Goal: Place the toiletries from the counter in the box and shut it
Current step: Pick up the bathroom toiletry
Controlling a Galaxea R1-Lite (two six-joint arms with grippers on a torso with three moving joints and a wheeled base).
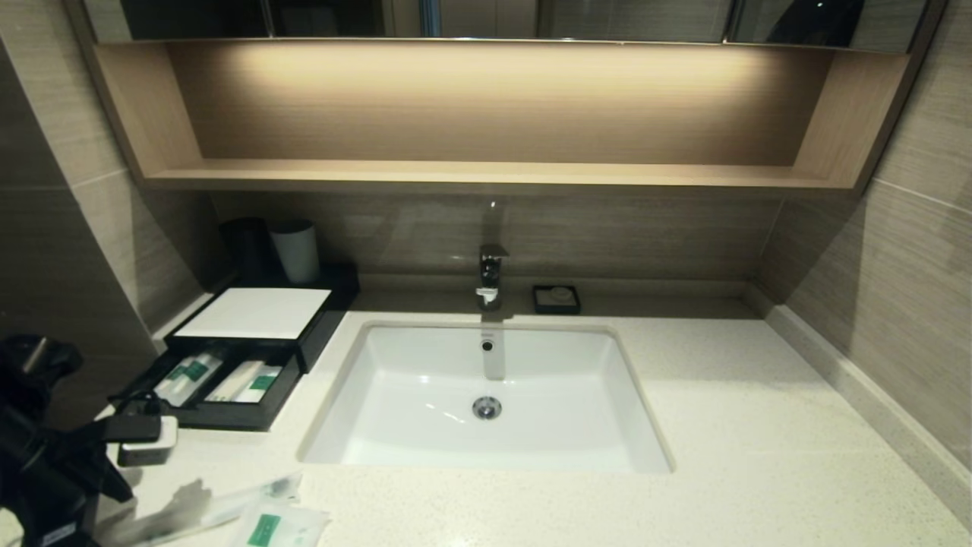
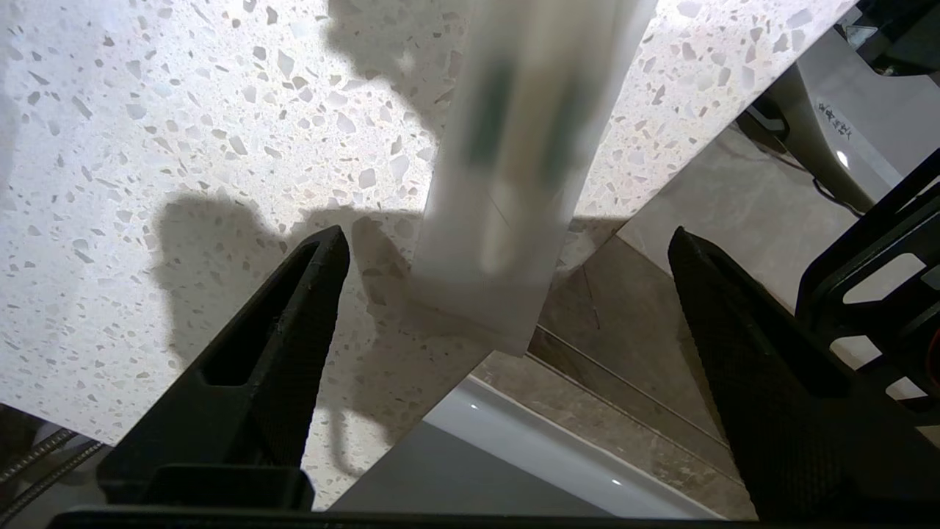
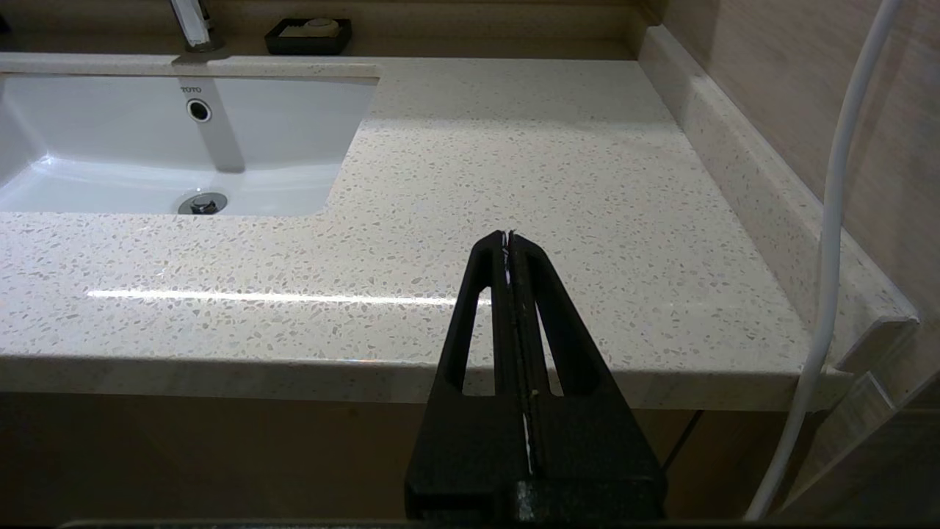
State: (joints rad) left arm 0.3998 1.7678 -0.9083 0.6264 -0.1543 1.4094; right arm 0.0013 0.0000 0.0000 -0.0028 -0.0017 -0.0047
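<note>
Long slim clear-wrapped stick with green label (image 2: pixel 507 169) lies at the counter's front-left corner, one end overhanging the front edge; small square white sachet with green label (image 1: pixel 275 526) lies just beside it, nearer the sink side; low black box with white top panel (image 1: pixel 254 313) sits at the back-left corner, drawer (image 1: pixel 220 414) pulled out with wrapped items already inside. Off-white speckled stone counter (image 3: pixel 529 162) carries all of these. Left gripper (image 2: pixel 507 253) hovers over the stick's overhanging end, fingers spread wide and empty. Judgement: the pick should go best by closing across the wrapper's width at that free end, squarely, since thin film may slip or crumple. Right gripper (image 3: pixel 508 239) idles at the front-right edge, fingers pressed together, empty. Head view alone shows box and sachet; left wrist view alone shows the overhang.
</note>
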